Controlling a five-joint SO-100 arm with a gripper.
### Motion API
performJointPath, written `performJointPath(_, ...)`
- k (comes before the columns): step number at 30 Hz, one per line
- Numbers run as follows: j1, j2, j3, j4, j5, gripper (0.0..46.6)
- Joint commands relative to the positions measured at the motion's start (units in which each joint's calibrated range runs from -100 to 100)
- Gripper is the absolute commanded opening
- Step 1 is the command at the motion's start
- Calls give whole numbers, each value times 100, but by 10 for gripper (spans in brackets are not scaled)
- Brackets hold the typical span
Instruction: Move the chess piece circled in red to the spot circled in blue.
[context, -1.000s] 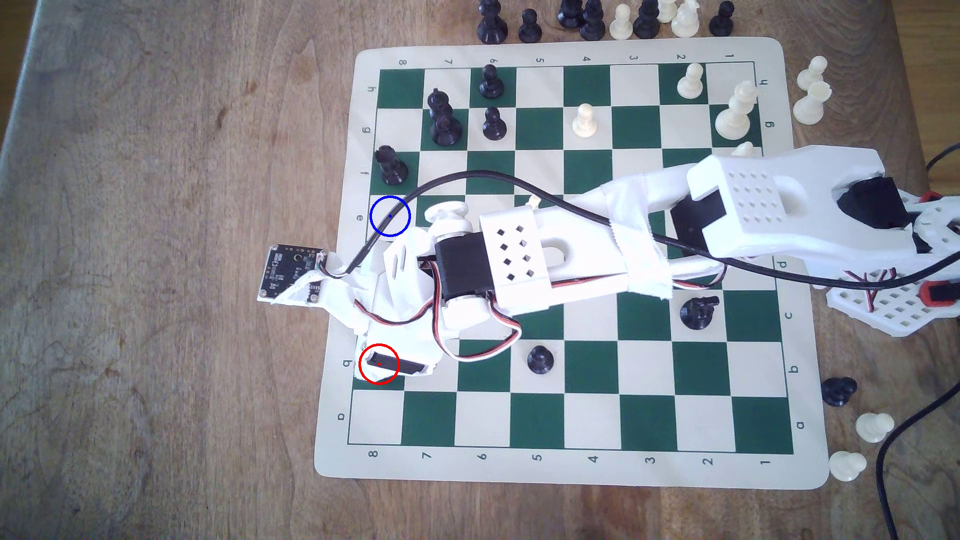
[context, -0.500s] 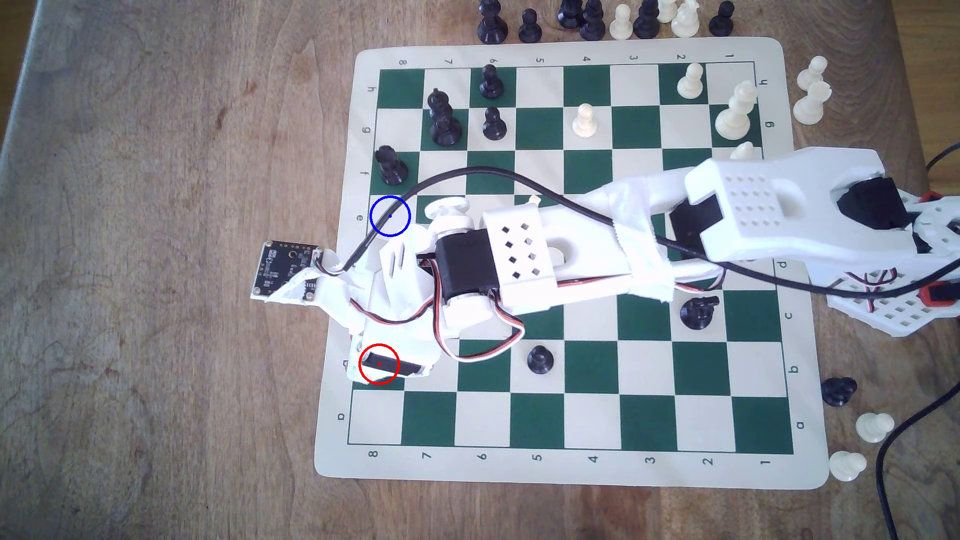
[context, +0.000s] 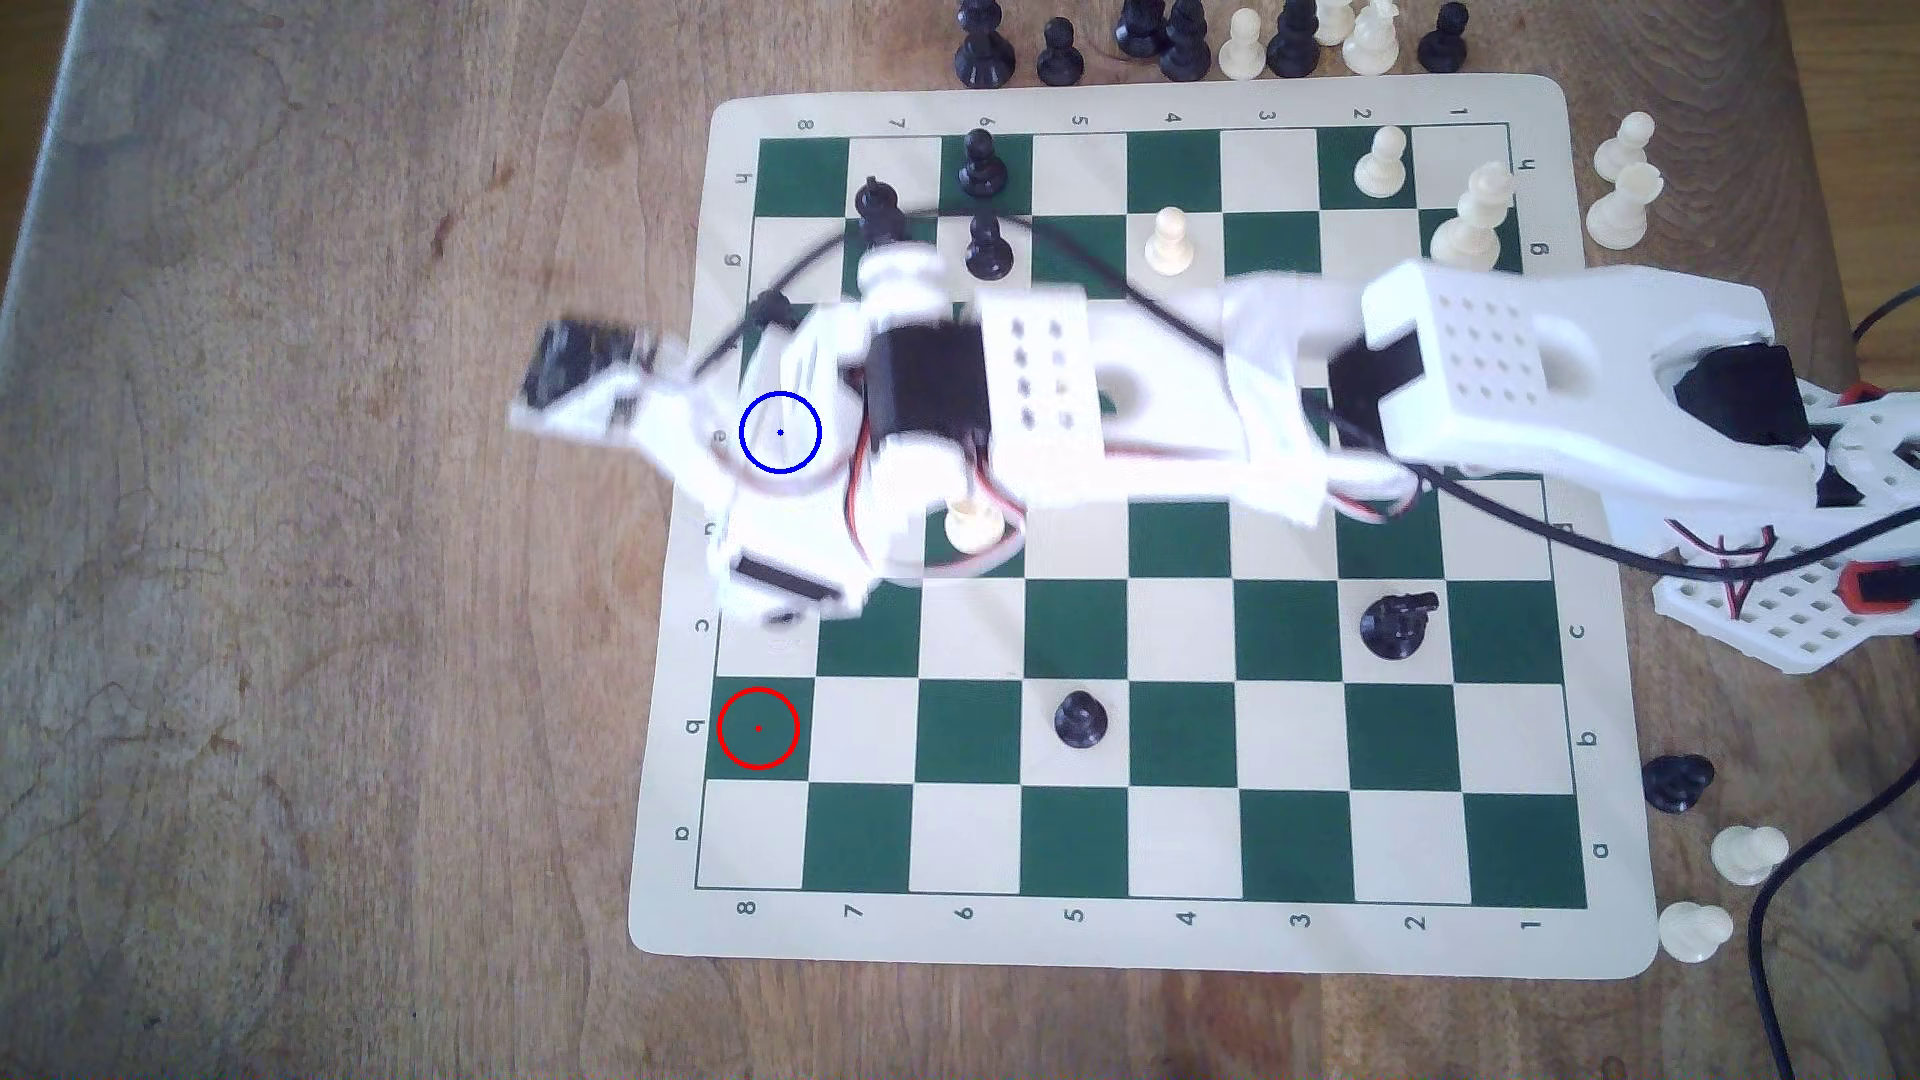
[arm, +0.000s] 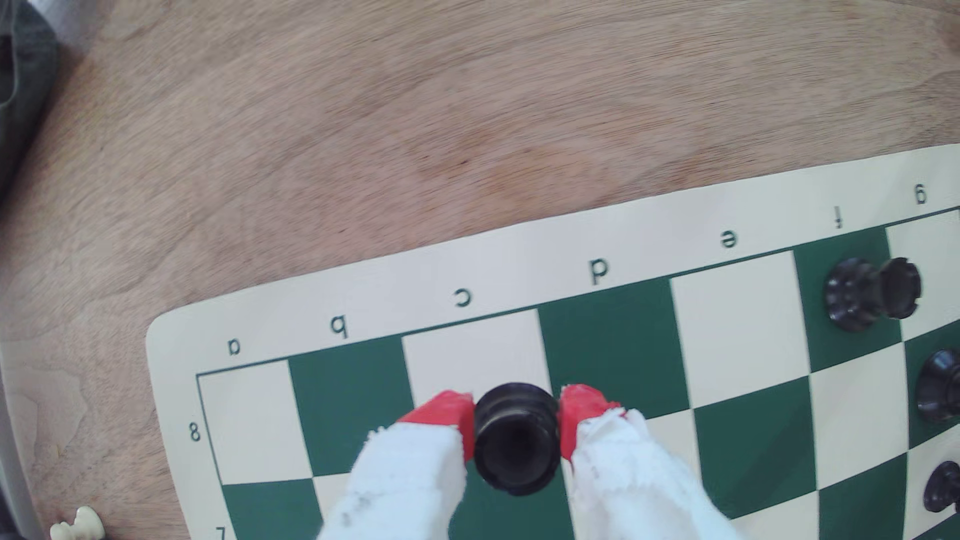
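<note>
- Wood-grain tabletop, green-and-cream board laid across it.
- End effector closed on the rook, red-tipped fingers pressing either side of its body, white wrapping behind the tips.
- Rook held clear of the board, above the edge row near the c and d letters in the wrist view; the red ring encloses a bare green square.
- Judged light, rigid, smooth plastic: a squeeze on the straight body above the wide base should hold, though a slick surface could let it twist or slip.
- Wrist view gives the grip and a black piece standing on the f square.
- Exterior view gives the blurred end effector short of the blue ring, which the arm overlaps; the rook is hidden beneath.
</note>
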Motion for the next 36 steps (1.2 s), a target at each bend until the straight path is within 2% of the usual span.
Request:
performJointPath(1,350,-1167,-454,125,83,20)
performJointPath(4,475,-1371,-91,133,151,20)
performJointPath(10,522,-2050,1504,-637,205,26)
performJointPath(16,804,-2076,2139,-1169,332,26)
performJointPath(22,1031,-1779,2166,-1447,361,26)
performJointPath(36,991,-1099,2166,-1767,391,26)
